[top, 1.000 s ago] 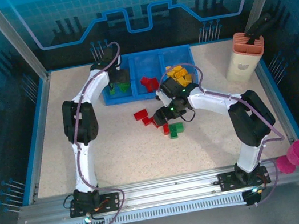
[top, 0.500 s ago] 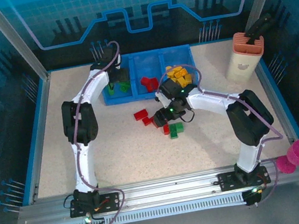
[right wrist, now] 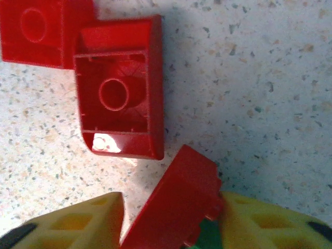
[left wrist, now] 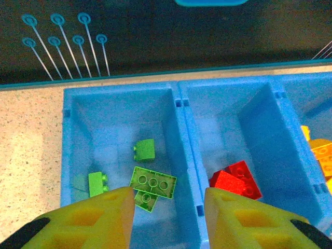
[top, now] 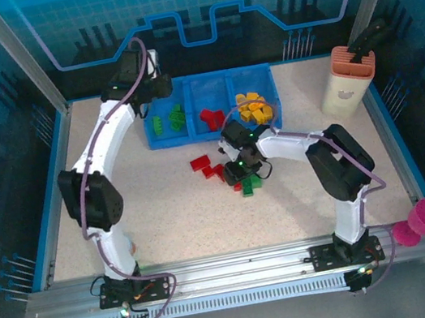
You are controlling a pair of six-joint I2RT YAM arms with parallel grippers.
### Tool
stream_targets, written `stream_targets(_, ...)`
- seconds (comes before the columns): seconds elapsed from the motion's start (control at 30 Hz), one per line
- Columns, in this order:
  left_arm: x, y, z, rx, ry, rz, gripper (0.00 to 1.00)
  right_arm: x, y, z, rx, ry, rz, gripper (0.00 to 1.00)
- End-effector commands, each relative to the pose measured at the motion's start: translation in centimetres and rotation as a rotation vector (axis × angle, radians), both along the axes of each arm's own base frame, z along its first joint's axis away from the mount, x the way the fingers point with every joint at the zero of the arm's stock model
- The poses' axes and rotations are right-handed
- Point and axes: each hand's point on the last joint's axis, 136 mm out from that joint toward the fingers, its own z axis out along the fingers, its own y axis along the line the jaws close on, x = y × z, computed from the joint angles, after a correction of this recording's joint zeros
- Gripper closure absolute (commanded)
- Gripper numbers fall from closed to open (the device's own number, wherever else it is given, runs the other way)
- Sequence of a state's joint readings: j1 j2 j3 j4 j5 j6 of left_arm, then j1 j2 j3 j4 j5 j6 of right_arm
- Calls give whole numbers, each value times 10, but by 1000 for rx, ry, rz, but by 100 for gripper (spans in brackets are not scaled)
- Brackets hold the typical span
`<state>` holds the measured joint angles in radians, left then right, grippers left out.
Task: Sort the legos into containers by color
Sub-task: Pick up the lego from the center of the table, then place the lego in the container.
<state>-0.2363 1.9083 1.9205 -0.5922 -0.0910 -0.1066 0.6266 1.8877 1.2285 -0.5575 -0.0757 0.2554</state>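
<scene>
Over the bench's far edge and its middle: one tool released, one closing on red

Along the left side of the speckled bench (top: 165,217), the left arm rises from its base at the near edge and bends at the elbow. It stretches to the far edge, where the left tool (left wrist: 170,199) hangs over the left end of the bright blue plastic tray (left wrist: 181,129). Its yellow fingers (left wrist: 104,218) stand apart with nothing between them: released. Small green studded bricks (left wrist: 152,182) lie in the left compartment below. Red bricks (left wrist: 236,179) sit in the middle compartment and yellow-orange bricks (top: 251,108) in the right one.

The right arm folds at its elbow near the right edge and reaches leftward to the bench's middle, wrist turned down. The right tool (right wrist: 171,207) is closing on a tilted red brick (right wrist: 176,192), just beside a hollow-side-up red brick (right wrist: 119,98) lying on the bench. More loose red bricks (top: 199,163) and a green brick (top: 254,182) lie near.
</scene>
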Motion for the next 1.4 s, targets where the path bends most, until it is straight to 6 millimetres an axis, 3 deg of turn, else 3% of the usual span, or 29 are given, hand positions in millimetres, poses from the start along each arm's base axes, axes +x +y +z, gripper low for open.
stream_targets(0.0,-16,2,18,-24,-28,-12,59,0,3,-10,-41,11,28,59)
stream_targets(0.2,-50,15,31,-6,-48,5,59,0,-2,-10,-75,4,58,74)
stream_targets(0.43,-126,26,11,-44,0,-9,56,26,-4,35,-92,-93,102,77)
stream_targets(0.63,-189,40,-14,5,69,-34,47,76,-2,91,-67,-245,107,78)
stream_targets(0.83,-220,40,-34,-51,140,-29,42,133,5,120,-26,-381,95,78)
stream_targets(1.07,-236,18,-66,-89,248,-57,37,198,13,122,-6,-466,77,78)
stream_targets(1.2,-245,-8,-81,-43,306,-101,35,227,17,114,-19,-490,82,78)
stream_targets(1.23,-246,-15,-85,-43,318,-109,34,232,18,101,-31,-471,87,78)
stream_targets(1.37,-255,-41,-103,-70,377,-129,34,248,15,82,-47,-458,82,78)
